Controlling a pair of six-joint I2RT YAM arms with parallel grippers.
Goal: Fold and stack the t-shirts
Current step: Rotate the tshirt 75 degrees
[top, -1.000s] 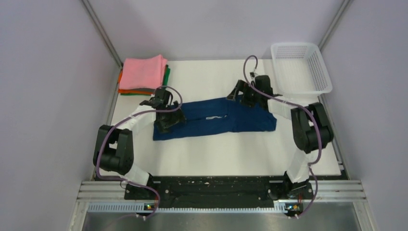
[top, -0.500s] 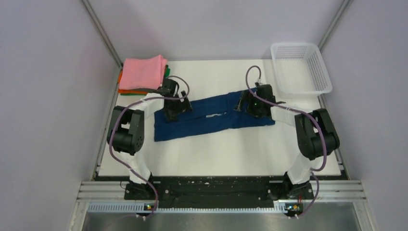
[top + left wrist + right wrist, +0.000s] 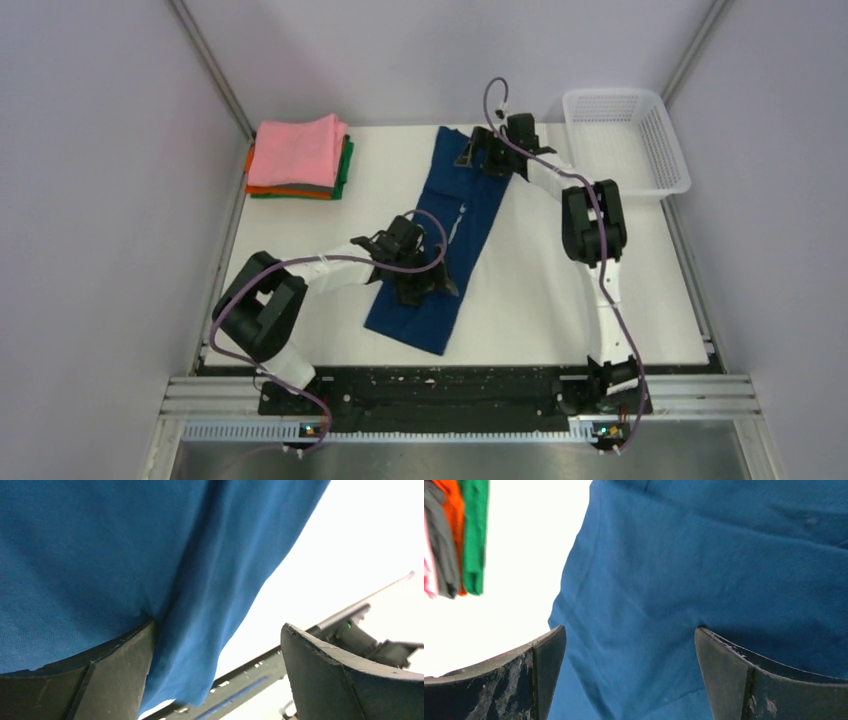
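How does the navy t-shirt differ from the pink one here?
The navy t-shirt is a long narrow strip; the pink t-shirt is a folded square. Navy lies alone on the table; pink tops the stack at the far left. The left gripper and right gripper, both open, are at the navy one; none is near the pink. Both are soft cloth.

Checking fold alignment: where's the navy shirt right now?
Top view: the navy shirt lies mid-table as a diagonal strip, far end at the right claw, near part under the left claw, right of the folded stack.
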